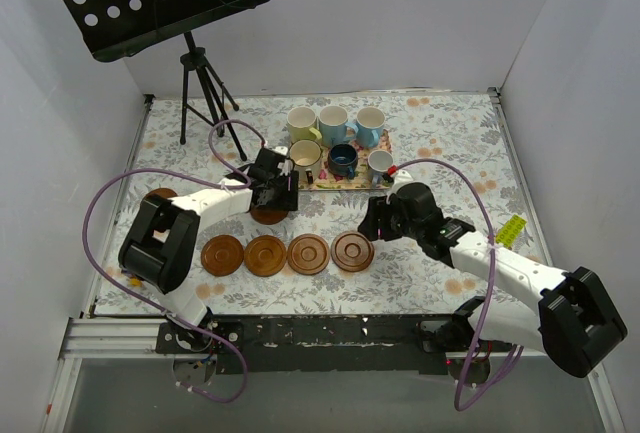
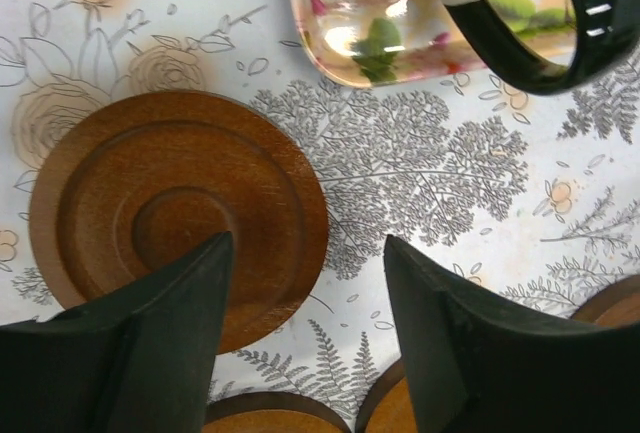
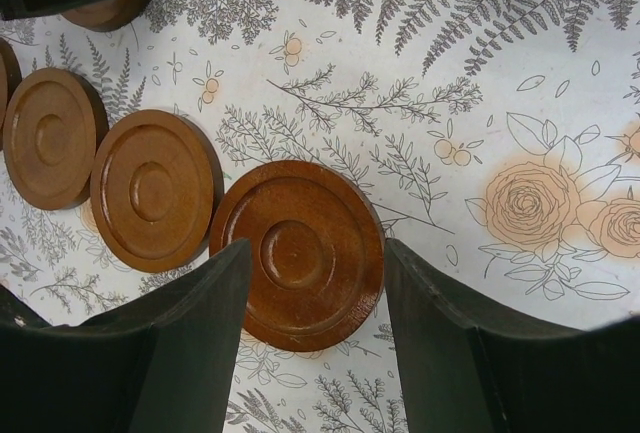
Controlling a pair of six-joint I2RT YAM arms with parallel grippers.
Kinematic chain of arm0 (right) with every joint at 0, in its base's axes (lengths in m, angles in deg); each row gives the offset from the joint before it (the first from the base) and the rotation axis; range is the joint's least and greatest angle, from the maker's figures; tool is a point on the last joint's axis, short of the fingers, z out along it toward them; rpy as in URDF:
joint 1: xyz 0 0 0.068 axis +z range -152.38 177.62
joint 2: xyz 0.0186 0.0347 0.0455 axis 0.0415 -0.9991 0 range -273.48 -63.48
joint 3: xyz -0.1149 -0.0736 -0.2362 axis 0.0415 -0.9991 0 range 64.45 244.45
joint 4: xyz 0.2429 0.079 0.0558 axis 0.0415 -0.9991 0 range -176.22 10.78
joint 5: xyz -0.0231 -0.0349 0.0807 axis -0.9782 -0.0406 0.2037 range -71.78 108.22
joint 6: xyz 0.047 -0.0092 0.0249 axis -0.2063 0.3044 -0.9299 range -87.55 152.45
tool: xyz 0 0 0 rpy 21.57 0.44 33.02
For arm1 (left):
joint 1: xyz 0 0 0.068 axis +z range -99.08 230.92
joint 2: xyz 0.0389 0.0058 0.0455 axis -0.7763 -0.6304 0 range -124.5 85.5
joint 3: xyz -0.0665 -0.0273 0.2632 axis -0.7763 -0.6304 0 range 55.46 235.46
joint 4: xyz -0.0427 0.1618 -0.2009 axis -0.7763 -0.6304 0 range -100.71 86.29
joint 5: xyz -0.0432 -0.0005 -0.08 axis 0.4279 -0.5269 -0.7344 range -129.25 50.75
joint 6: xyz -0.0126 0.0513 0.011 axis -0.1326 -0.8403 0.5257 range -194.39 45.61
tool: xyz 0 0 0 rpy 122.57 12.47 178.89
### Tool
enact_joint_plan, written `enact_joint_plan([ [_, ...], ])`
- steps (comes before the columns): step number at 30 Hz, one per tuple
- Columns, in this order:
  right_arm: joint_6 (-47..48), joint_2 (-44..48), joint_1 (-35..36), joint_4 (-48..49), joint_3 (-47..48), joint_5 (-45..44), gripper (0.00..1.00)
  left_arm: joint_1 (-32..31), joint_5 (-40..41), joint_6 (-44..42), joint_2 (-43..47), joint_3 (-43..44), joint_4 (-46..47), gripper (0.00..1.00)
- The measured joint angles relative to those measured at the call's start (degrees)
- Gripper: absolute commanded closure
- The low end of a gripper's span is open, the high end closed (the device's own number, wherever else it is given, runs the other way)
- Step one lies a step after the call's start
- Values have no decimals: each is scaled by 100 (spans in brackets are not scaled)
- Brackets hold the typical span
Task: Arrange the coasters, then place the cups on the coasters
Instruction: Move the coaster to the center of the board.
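From above, a flower-printed cloth (image 1: 450, 133) covers the table. Four round wooden coasters (image 1: 308, 253) with ring grooves lie flat in a close row near the front. A fifth shows beneath the left claw (image 1: 275, 191), and a sixth sits at far left, half hidden by that arm. Six glazed mugs (image 1: 333, 123) stand in two rows on a rectangular floral tray (image 1: 345, 184). The right claw (image 1: 375, 221) hangs over the row's right end. At the left wrist, the left claw (image 2: 307, 243) is released, its matte black fingers (image 2: 150, 333) spread with nothing between them. A reddish-brown coaster (image 2: 175, 208) lies on the cloth below, near the tray's glossy rounded corner (image 2: 370, 48) and a shiny black curved handle (image 2: 540, 58). At the right wrist, the right claw (image 3: 317, 248) is also released, its jaws wide above a smooth coaster (image 3: 297, 253) with a raised centre. Two more lie just left of it.
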Motion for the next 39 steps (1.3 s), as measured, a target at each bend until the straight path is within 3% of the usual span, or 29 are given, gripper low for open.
enact_joint_plan([
  [7,4,-179,0,-2,236,0,38,20,-9,-35,133,0,-46,25],
  [12,9,-295,2,-2,481,0,38,468,210,-151,474,0,-120,20],
  [18,7,-295,50,0,546,-9,39,1239,225,-195,330,9,-334,34],
  [28,-2,-251,138,-17,546,-48,40,1248,24,-219,-162,70,-549,55],
  [35,0,-221,146,-114,544,-197,40,1154,-396,-157,-162,70,-525,58],
  [39,4,-345,153,-111,551,-264,40,772,-498,-31,-162,70,-492,59],
])
